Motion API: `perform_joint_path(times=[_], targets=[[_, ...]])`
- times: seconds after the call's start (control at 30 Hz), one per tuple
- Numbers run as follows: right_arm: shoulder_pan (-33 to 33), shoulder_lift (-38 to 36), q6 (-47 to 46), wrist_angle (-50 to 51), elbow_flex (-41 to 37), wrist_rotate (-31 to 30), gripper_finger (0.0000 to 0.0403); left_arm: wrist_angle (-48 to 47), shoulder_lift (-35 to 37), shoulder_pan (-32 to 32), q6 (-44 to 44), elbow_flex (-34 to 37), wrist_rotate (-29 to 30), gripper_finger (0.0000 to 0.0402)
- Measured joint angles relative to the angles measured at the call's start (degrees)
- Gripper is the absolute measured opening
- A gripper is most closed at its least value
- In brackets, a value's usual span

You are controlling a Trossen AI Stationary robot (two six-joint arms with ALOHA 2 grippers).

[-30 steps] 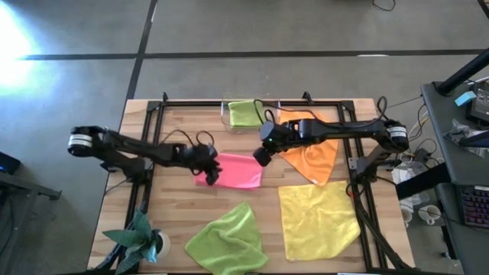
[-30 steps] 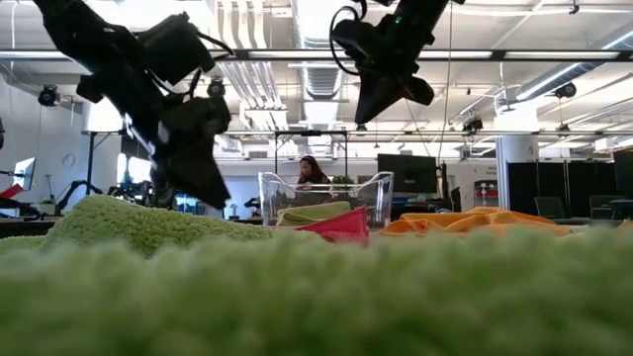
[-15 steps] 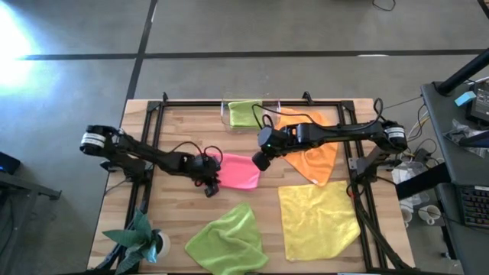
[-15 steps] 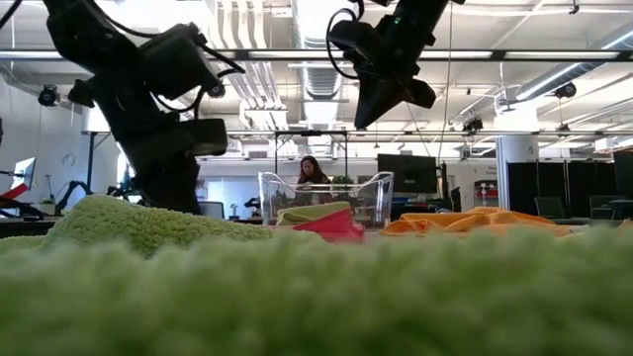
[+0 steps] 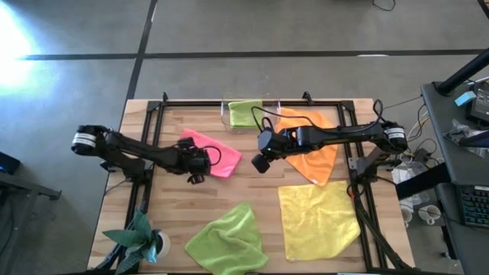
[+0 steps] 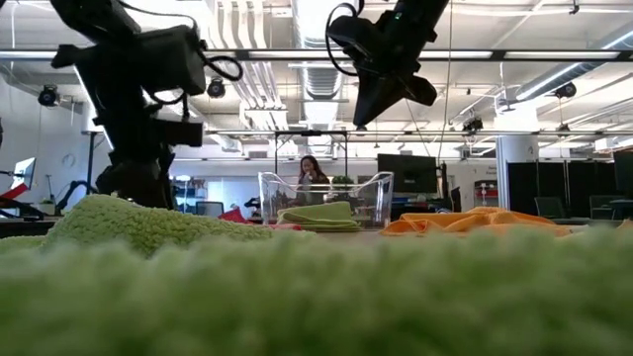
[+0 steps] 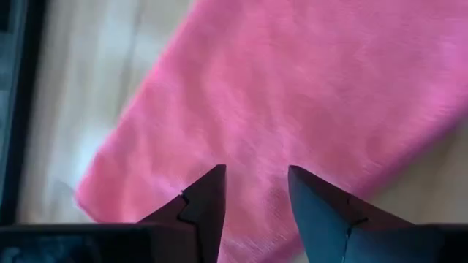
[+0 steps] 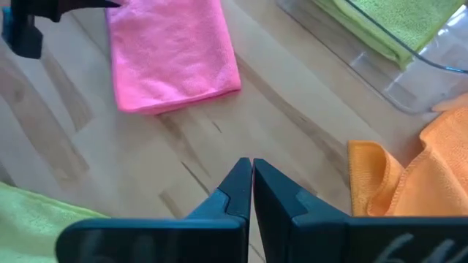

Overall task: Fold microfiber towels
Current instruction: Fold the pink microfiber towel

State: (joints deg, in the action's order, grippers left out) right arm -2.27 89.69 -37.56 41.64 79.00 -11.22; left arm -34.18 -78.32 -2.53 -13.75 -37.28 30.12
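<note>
Pink towel (image 5: 212, 153) lies folded into a narrow slanted strip mid-table, near the tray (image 5: 227, 114). Left gripper (image 7: 256, 197) hovers over its end, fingers spread. Right gripper (image 8: 252, 183), pressed together, hangs beside the orange towel (image 5: 312, 156).

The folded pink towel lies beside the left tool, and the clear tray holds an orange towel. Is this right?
Not quite. The clear tray holds a green towel, not an orange one, as the right wrist view shows. The orange towel lies on the table outside it. The folded pink towel does lie beside the left tool.
</note>
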Motion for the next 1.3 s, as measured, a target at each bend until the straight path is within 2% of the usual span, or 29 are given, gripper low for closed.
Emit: perform_joint_path(times=[0.13, 0.33, 0.53, 0.73, 1.03, 1.3], targets=[[0.4, 0.0, 0.0, 0.0, 0.0, 0.0, 0.0008, 4.3, 1.4, -0.1, -6.3, -2.2, -3.4, 0.0134], [0.4, 0.0, 1.3, 0.0, 0.0, -0.4, 0.0009, 20.8, 0.6, -0.2, -11.4, -1.9, -8.0, 0.0134], [0.4, 0.0, 3.2, 0.0, 0.0, -0.4, 0.0009, 23.3, -4.5, -0.5, -18.4, -1.7, -8.7, 0.0134], [0.4, 0.0, 5.3, 0.0, 0.0, -0.4, 0.0009, 27.8, -9.9, -2.9, -20.4, -2.4, -12.1, 0.0134], [0.4, 0.0, 11.8, 0.0, 0.0, -0.4, 0.0009, 26.5, -17.0, -7.9, -19.8, -5.8, -18.2, 0.0134], [0.4, 0.0, 19.1, 0.0, 0.0, -0.4, 0.0009, 9.7, -18.3, -14.4, -10.6, -10.2, -22.4, 0.0134]])
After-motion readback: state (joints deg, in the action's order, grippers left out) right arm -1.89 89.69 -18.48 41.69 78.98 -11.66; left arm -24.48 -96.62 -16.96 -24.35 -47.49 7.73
